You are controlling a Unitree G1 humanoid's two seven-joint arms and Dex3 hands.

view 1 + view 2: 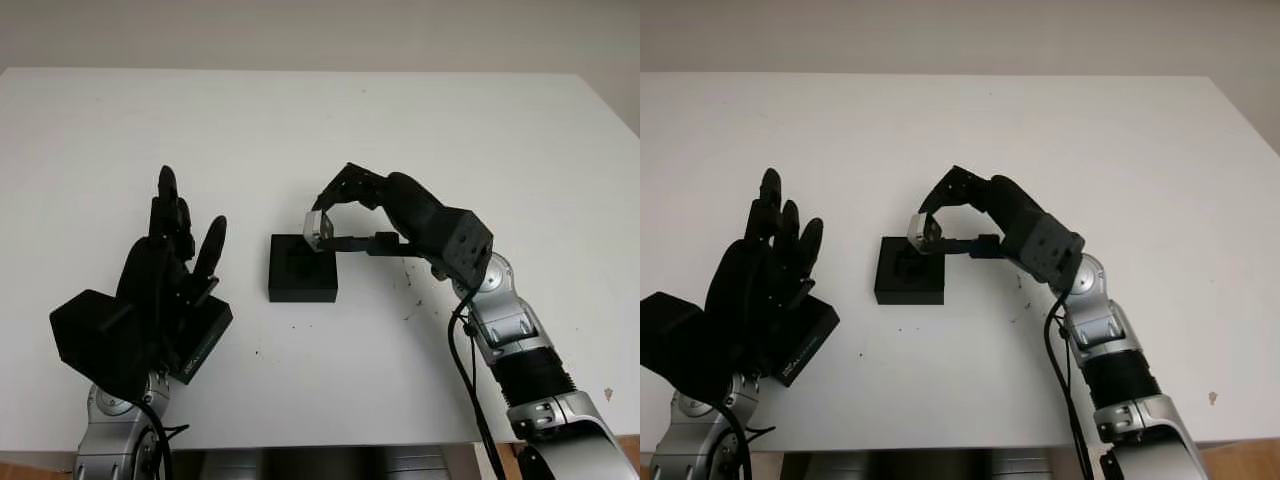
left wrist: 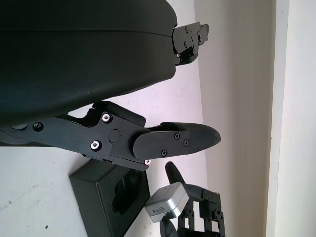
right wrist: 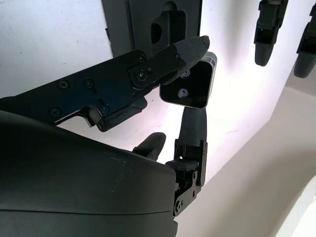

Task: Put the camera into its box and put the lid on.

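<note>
Right hand pinches the small silver, black-faced metal camera between its black fingers, holding it in the air just above the far right corner of the square black box base with a moulded foam insert, which sits mid-table on the white tabletop. Camera looks tilted, not yet seated; the shaped cut-out in the insert is open beneath and slightly toward the robot from it. To do this step well, judged from here: bring the camera over the cut-out, square its edges to the recess, lower straight, and release only when it bottoms out, otherwise it may sit crooked and block the lid. The base looks light and unclamped, so sideways pushing could slide it. Left of the box base, well apart, left hand is open, fingers up, hovering over the flat black box lid lying on the tabletop near the front edge; lid untouched as far as can be seen.
</note>
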